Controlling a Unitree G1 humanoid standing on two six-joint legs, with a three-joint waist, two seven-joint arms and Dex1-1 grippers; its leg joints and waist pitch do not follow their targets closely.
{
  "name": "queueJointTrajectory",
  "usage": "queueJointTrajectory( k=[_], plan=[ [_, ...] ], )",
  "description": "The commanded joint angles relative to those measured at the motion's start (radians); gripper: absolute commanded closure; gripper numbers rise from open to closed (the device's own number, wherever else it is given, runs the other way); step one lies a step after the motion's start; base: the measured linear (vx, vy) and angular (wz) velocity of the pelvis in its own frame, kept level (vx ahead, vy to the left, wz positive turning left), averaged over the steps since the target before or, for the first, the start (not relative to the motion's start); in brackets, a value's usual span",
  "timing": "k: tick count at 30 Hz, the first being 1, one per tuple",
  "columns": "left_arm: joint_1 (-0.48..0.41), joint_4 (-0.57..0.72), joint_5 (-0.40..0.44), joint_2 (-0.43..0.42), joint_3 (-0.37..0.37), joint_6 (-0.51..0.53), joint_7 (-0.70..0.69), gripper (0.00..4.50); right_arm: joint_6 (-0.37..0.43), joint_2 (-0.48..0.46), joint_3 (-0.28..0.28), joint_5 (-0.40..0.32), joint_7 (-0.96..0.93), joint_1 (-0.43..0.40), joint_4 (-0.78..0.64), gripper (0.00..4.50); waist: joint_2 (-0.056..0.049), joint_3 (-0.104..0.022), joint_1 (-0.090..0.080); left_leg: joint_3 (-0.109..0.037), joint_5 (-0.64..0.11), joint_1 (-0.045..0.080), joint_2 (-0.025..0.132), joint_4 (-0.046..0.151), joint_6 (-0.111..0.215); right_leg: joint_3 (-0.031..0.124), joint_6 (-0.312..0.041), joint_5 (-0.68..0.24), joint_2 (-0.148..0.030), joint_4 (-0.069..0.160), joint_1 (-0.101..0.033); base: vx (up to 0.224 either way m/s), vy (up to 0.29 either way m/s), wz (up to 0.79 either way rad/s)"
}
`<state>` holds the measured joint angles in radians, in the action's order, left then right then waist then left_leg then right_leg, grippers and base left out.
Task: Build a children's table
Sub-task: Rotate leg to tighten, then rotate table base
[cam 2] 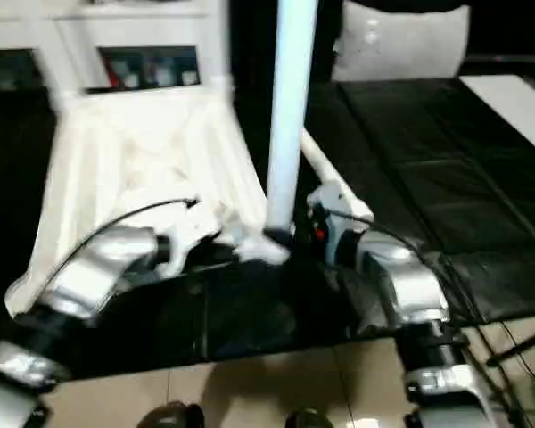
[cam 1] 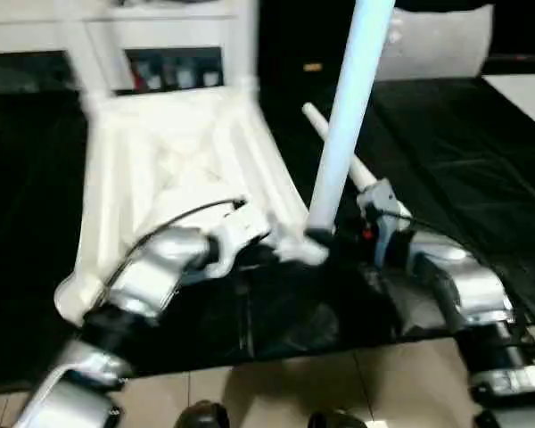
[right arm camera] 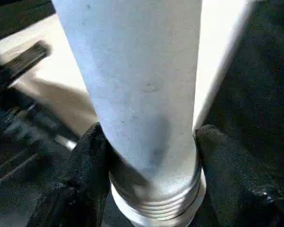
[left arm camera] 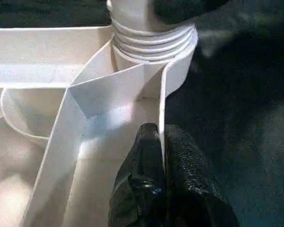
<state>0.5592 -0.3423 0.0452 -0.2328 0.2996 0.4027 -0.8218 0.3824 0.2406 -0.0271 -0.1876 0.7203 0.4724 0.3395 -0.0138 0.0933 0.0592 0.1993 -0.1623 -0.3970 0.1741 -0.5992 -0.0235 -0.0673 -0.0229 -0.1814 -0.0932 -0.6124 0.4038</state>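
Observation:
The children's table top lies upside down on the black work surface, ribs facing up. One white leg stands nearly upright at its near right corner, its threaded end sitting in the round socket. My right gripper is shut on this leg just above the threads, one finger on each side. My left gripper is shut on the thin rim wall of the top, close to that socket. A second white leg lies on the black surface behind the upright one.
Two white uprights rise at the top's far corners, in front of a white shelf unit. A white bag lies at the back right. The work surface's front edge meets a tiled floor.

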Motion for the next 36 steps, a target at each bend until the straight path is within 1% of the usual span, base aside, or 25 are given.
queueJointTrajectory(
  k=[1, 2, 5, 6, 7, 8, 9, 10, 12, 14, 15, 17, 18, 20, 21, 22, 23, 26, 27, 28, 31, 32, 33, 35, 36],
  plan=[
    [0.078, -0.001, -0.009, 0.107, -0.046, 0.016, 0.184, 4.5, 0.024, -0.099, -0.063, 0.026, -0.12, 0.018, 0.035, 2.05, 0.01, -0.072, 0.0, -0.033, -0.261, 0.028, 0.052, 0.079, -0.005, 0.046, -0.186, -0.301, -0.063, 0.084, -0.034, 0.0, 0.0, 0.0],
    [0.09, -0.015, -0.005, 0.13, -0.053, 0.014, 0.219, 4.5, 0.026, -0.114, -0.056, 0.034, -0.157, 0.023, 0.046, 2.05, 0.009, -0.073, 0.0, -0.032, -0.251, 0.028, 0.049, 0.077, 0.0, 0.045, -0.184, -0.309, -0.065, 0.088, -0.035, 0.0, 0.0, 0.0],
    [0.106, -0.018, 0.01, 0.155, -0.047, 0.019, 0.244, 4.5, 0.027, -0.13, -0.05, 0.058, -0.211, 0.023, 0.042, 2.05, 0.01, -0.076, 0.002, -0.032, -0.191, 0.021, 0.05, 0.075, 0.03, 0.045, -0.178, -0.231, -0.063, 0.081, -0.042, 0.0, 0.0, 0.0],
    [0.107, -0.015, 0.015, 0.155, -0.044, 0.02, 0.241, 4.5, 0.028, -0.136, -0.035, 0.047, -0.216, 0.021, 0.037, 2.05, 0.006, -0.079, 0.002, -0.031, -0.166, 0.021, 0.05, 0.073, 0.043, 0.044, -0.186, -0.178, -0.06, 0.076, -0.043, 0.0, 0.0, 0.0],
    [0.107, -0.013, 0.02, 0.153, -0.04, 0.018, 0.235, 4.5, 0.027, -0.142, -0.017, 0.034, -0.22, 0.018, 0.032, 2.05, 0.007, -0.08, 0.002, -0.03, -0.155, 0.021, 0.05, 0.072, 0.051, 0.044, -0.192, -0.152, -0.059, 0.074, -0.043, 0.0, 0.0, 0.0],
    [0.107, -0.012, 0.021, 0.152, -0.039, 0.018, 0.233, 4.5, 0.027, -0.142, -0.015, 0.034, -0.222, 0.017, 0.031, 1.71, 0.006, -0.082, 0.003, -0.029, -0.137, 0.021, 0.049, 0.069, 0.066, 0.045, -0.206, -0.109, -0.059, 0.071, -0.044, 0.0, 0.0, 0.0],
    [0.106, -0.009, 0.024, 0.149, -0.036, 0.019, 0.23, 4.5, 0.027, -0.143, -0.011, 0.032, -0.227, 0.015, 0.027, 1.64, 0.006, -0.081, 0.004, -0.028, -0.127, 0.019, 0.048, 0.069, 0.079, 0.044, -0.217, -0.087, -0.059, 0.069, -0.046, 0.0, 0.0, 0.0],
    [0.104, -0.009, 0.031, 0.134, -0.03, 0.006, 0.221, 4.5, 0.023, -0.138, -0.003, 0.028, -0.227, 0.004, 0.011, 1.64, 0.002, -0.081, 0.005, -0.029, -0.125, 0.019, 0.049, 0.069, 0.082, 0.043, -0.221, -0.083, -0.06, 0.068, -0.046, 0.0, 0.0, 0.0],
    [0.102, -0.013, 0.045, 0.115, -0.025, -0.012, 0.216, 4.5, 0.009, -0.124, -0.002, 0.041, -0.231, -0.02, -0.025, 1.28, 0.004, -0.079, 0.005, -0.029, -0.138, 0.021, 0.051, 0.071, 0.085, 0.043, -0.221, -0.095, -0.059, 0.07, -0.046, 0.0, 0.0, 0.0],
    [0.108, -0.029, 0.054, 0.112, -0.026, -0.025, 0.228, 4.5, -0.009, -0.109, -0.008, 0.061, -0.243, -0.034, -0.045, 1.17, 0.006, -0.075, 0.003, -0.029, -0.181, 0.022, 0.052, 0.075, 0.068, 0.043, -0.208, -0.156, -0.059, 0.078, -0.045, 0.0, 0.0, 0.0],
    [0.114, -0.043, 0.058, 0.11, -0.026, -0.033, 0.237, 4.5, 0.006, -0.103, 0.004, 0.043, -0.235, -0.046, -0.07, 1.17, 0.008, -0.073, 0.001, -0.031, -0.197, 0.02, 0.051, 0.077, 0.057, 0.042, -0.199, -0.19, -0.059, 0.081, -0.045, 0.0, 0.0, 0.0],
    [0.117, -0.051, 0.06, 0.109, -0.027, -0.039, 0.243, 4.5, 0.027, -0.101, 0.014, 0.019, -0.218, -0.057, -0.093, 0.88, 0.007, -0.071, 0.0, -0.032, -0.226, 0.023, 0.053, 0.08, 0.048, 0.044, -0.183, -0.234, -0.061, 0.086, -0.044, 0.0, 0.0, 0.0],
    [0.121, -0.062, 0.07, 0.105, -0.025, -0.054, 0.254, 4.5, 0.036, -0.094, 0.027, 0.021, -0.23, -0.07, -0.12, 0.8, 0.01, -0.071, -0.001, -0.032, -0.232, 0.021, 0.052, 0.081, 0.044, 0.044, -0.174, -0.247, -0.059, 0.087, -0.044, 0.0, 0.0, 0.0],
    [0.127, -0.075, 0.05, 0.115, -0.05, -0.061, 0.262, 4.5, 0.043, -0.078, 0.035, 0.024, -0.232, -0.097, -0.169, 0.71, 0.007, -0.07, -0.002, -0.032, -0.227, 0.022, 0.052, 0.081, 0.043, 0.045, -0.171, -0.242, -0.059, 0.089, -0.04, 0.0, 0.0, 0.0],
    [0.128, -0.072, 0.026, 0.119, -0.064, -0.054, 0.247, 4.06, 0.051, -0.071, 0.043, 0.019, -0.235, -0.112, -0.197, 0.53, 0.008, -0.072, 0.001, -0.032, -0.22, 0.022, 0.054, 0.081, 0.043, 0.046, -0.174, -0.228, -0.061, 0.086, -0.04, 0.0, 0.0, 0.0],
    [0.127, -0.068, 0.016, 0.121, -0.071, -0.051, 0.241, 4.06, 0.055, -0.068, 0.05, 0.013, -0.235, -0.118, -0.21, 0.53, 0.008, -0.072, 0.001, -0.032, -0.212, 0.021, 0.053, 0.08, 0.045, 0.046, -0.177, -0.219, -0.06, 0.084, -0.042, 0.0, 0.0, 0.0],
    [0.121, -0.043, -0.016, 0.127, -0.092, -0.039, 0.225, 3.95, 0.066, -0.064, 0.075, -0.009, -0.24, -0.137, -0.248, 0.42, 0.008, -0.073, 0.002, -0.032, -0.195, 0.02, 0.054, 0.079, 0.051, 0.046, -0.184, -0.195, -0.061, 0.081, -0.041, 0.0, 0.0, 0.0],
    [0.11, -0.008, -0.039, 0.135, -0.12, -0.053, 0.234, 3.95, 0.062, -0.055, 0.097, -0.032, -0.236, -0.161, -0.289, 0.17, 0.004, -0.077, 0.008, -0.029, -0.148, 0.018, 0.056, 0.073, 0.078, 0.046, -0.212, -0.111, -0.062, 0.073, -0.042, 0.0, 0.0, 0.0],
    [0.105, 0.002, -0.047, 0.135, -0.125, -0.048, 0.226, 3.71, 0.068, -0.056, 0.105, -0.032, -0.249, -0.166, -0.299, 0.07, 0.007, -0.073, 0.007, -0.028, -0.147, 0.016, 0.054, 0.073, 0.086, 0.044, -0.219, -0.106, -0.059, 0.072, -0.041, 0.0, 0.0, 0.0],
    [0.088, 0.039, -0.072, 0.129, -0.143, -0.027, 0.213, 3.71, 0.085, -0.049, 0.111, -0.046, -0.245, -0.186, -0.335, 0.07, 0.007, -0.072, 0.007, -0.027, -0.154, 0.016, 0.053, 0.074, 0.088, 0.044, -0.218, -0.121, -0.06, 0.075, -0.04, 0.0, 0.0, 0.0],
    [0.075, 0.073, -0.096, 0.123, -0.17, 0.006, 0.213, 3.71, 0.09, -0.046, 0.107, -0.048, -0.243, -0.202, -0.364, 0.07, 0.008, -0.066, 0.006, -0.027, -0.189, 0.016, 0.053, 0.077, 0.078, 0.044, -0.197, -0.21, -0.06, 0.083, -0.038, 0.0, 0.0, 0.0],
    [0.068, 0.097, -0.112, 0.114, -0.19, 0.027, 0.213, 3.71, 0.101, -0.045, 0.098, -0.061, -0.225, -0.215, -0.391, 0.07, 0.013, -0.062, 0.003, -0.026, -0.211, 0.018, 0.051, 0.079, 0.069, 0.044, -0.184, -0.252, -0.059, 0.089, -0.035, 0.0, 0.0, 0.0],
    [0.065, 0.111, -0.111, 0.104, -0.199, 0.035, 0.218, 3.71, 0.107, -0.044, 0.091, -0.058, -0.225, -0.221, -0.402, 0.07, 0.01, -0.061, 0.003, -0.029, -0.225, 0.017, 0.052, 0.081, 0.06, 0.045, -0.171, -0.284, -0.06, 0.091, -0.036, 0.0, 0.0, 0.0],
    [0.061, 0.133, -0.109, 0.08, -0.214, 0.058, 0.223, 3.71, 0.148, -0.037, 0.073, -0.062, -0.218, -0.226, -0.414, 0.07, 0.01, -0.061, 0.001, -0.032, -0.233, 0.019, 0.053, 0.084, 0.047, 0.045, -0.153, -0.304, -0.057, 0.09, -0.034, 0.0, 0.0, 0.0],
    [0.057, 0.157, -0.099, 0.046, -0.229, 0.085, 0.233, 3.71, 0.18, -0.024, 0.046, -0.057, -0.205, -0.232, -0.423, 0.07, 0.01, -0.059, -0.001, -0.032, -0.235, 0.02, 0.054, 0.086, 0.042, 0.046, -0.148, -0.304, -0.055, 0.091, -0.031, 0.0, 0.0, 0.0]
  ],
)
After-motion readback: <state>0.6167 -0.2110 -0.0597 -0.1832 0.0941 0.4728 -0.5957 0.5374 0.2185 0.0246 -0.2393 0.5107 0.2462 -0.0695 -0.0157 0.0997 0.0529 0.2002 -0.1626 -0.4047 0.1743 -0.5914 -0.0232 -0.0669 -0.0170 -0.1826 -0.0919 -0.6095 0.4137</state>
